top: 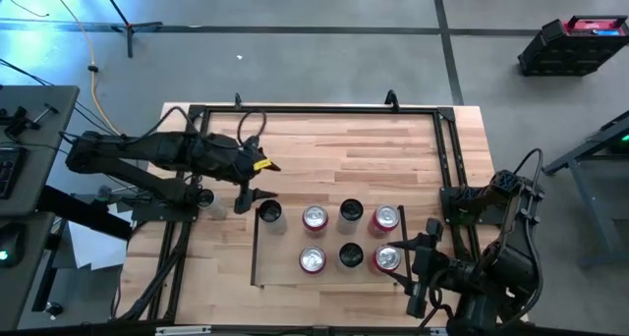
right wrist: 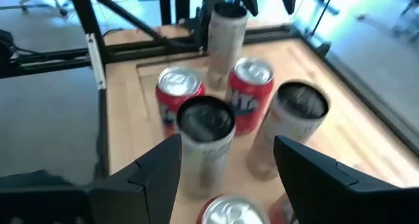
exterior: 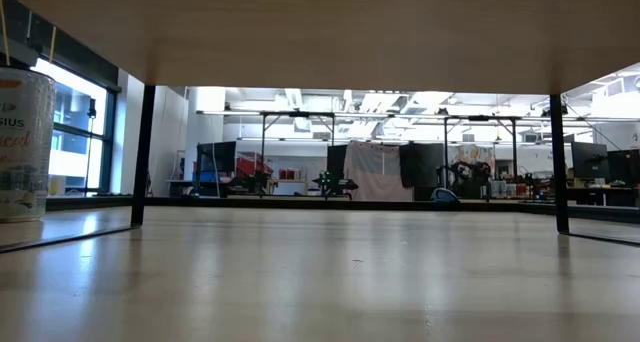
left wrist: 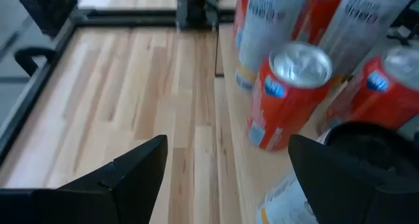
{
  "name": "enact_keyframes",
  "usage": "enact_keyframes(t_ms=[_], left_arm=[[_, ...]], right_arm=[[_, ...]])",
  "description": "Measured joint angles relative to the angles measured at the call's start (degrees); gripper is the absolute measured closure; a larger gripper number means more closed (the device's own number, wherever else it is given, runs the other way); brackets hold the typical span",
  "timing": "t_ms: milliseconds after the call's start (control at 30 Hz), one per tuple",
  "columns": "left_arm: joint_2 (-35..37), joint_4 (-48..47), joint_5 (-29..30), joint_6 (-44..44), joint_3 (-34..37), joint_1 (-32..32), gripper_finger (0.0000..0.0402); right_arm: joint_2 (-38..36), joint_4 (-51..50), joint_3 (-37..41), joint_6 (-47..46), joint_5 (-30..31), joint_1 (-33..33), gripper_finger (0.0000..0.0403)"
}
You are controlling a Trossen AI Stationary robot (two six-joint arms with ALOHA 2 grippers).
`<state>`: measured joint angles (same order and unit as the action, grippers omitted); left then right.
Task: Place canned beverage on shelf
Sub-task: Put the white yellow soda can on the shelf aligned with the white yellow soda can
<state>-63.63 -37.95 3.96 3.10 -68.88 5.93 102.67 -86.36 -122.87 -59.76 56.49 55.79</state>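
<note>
**Left gripper parting from a can at the shelf's left end**

I am looking down at the left gripper (top: 254,196), which is hanging with its fingers spread and nothing between them, just beside the tall dark-topped can (top: 269,212) at the shelf's (top: 285,275) left end. That can is standing upright on the shelf, close to the left rail. In the left wrist view I am seeing open air between the fingers (left wrist: 124,175), with the tabletop (left wrist: 131,86) beyond them.

Moving right along the shelf, I am counting seven cans: three tall pale cans with dark tops and four shorter red cans with silver tops (top: 314,217). They are standing in two rows, near one another but apart as far as I can tell.

At the shelf's right end, the right gripper (top: 421,252) is moving, released and empty, near the red can (top: 387,258) in the front row.

My worry, judging from here, is the left gripper: its fingers are so close to the tall can that a sideways swing could clip it and tip it into the neighbouring red can. A tall, narrow can would topple easily, and the row could go with it. The right gripper carries a similar risk at the right end of the shelf if it drifts inward.
</note>
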Motion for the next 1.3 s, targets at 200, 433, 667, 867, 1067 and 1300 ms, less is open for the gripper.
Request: enact_keyframes(t_ms=[200,433,667,867,1067,1300], left_arm=[[2.2,-3.2,1.8,-1.0,-5.8,-1.1,0.0092],[7.4,-8.3,12.3,2.5,-7.9,-1.5,0.0092],[12.4,-15.1,11.0,7.2,-7.9,-1.5,0.0092],[14.1,-14.9,5.5,7.2,-7.9,-0.6,0.0092],[14.9,-14.5,-1.9,5.7,-7.8,1.5,0.0092],[14.9,-14.1,-4.0,5.0,-7.8,5.3,0.0092]], right_arm=[[-0.7,0.6,0.0,4.8,5.7,-1.4,0.0174],[-4.3,2.2,-3.1,13.4,21.2,-1.1,0.0174],[-6.0,-3.6,-3.4,12.7,24.0,-0.5,0.0174],[-5.9,-3.6,-0.5,12.0,24.1,-0.1,0.0174],[-5.9,-3.7,3.1,8.4,24.2,-0.2,0.0174],[-5.9,-3.6,7.0,5.7,23.5,-0.1,0.0174]])
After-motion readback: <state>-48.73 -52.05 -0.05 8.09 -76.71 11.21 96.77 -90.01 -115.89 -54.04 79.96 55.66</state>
